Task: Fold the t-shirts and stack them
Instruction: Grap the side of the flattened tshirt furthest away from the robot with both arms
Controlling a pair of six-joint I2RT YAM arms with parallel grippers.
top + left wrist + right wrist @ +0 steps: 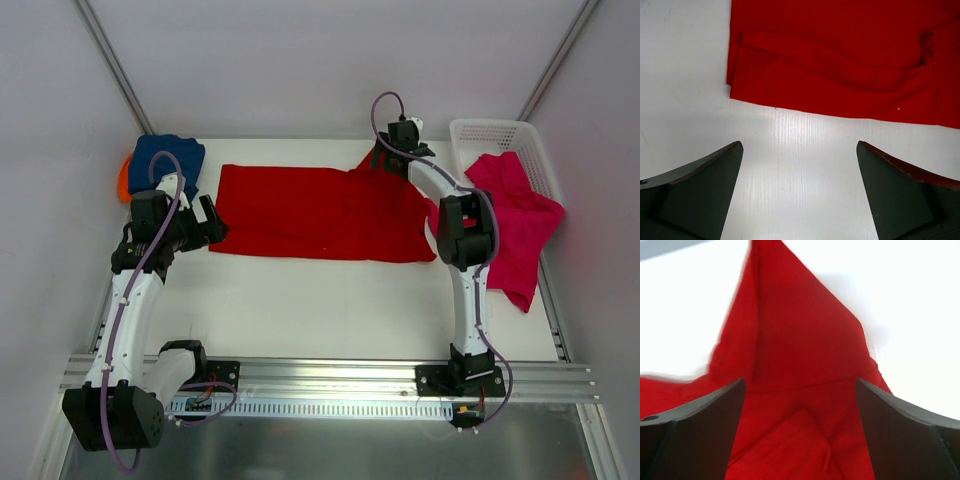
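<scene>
Top external view: four t-shirts, one of each colour, all soft plain cloth.

- Red t-shirt [315, 212]: spread flat mid-table, roughly rectangular, its long axis running left to right across the frame. A few shallow creases. A pointed flap sticks up toward the upper right, under the right arm's wrist.
- Navy blue t-shirt [168, 160]: crumpled heap in the upper-left corner of the table [330, 300].
- Orange t-shirt [124, 180]: only a sliver shows, at the left edge of the navy heap and touching it.
- Magenta-pink t-shirt [515, 220]: at right, draped from the basket's near side down onto the table, loosely bunched, its long axis running top to bottom.
- One white plastic lattice basket [490, 132], rectangular, in the upper-right corner.

Left gripper [207, 222]: just beside the red shirt's left end. In the left wrist view the left gripper [800, 190] is spread wide, with bare white table between the dark fingers and nothing held. The red hem lies above them in frame, with one fold ridge running parallel to it.

Right gripper [388, 152]: at the red shirt's upper-right flap. In the right wrist view the right gripper [800, 430] is also spread wide. Red cloth fills the gap, tapering to a point toward the top of the frame. The fingers are not closed on it.
</scene>
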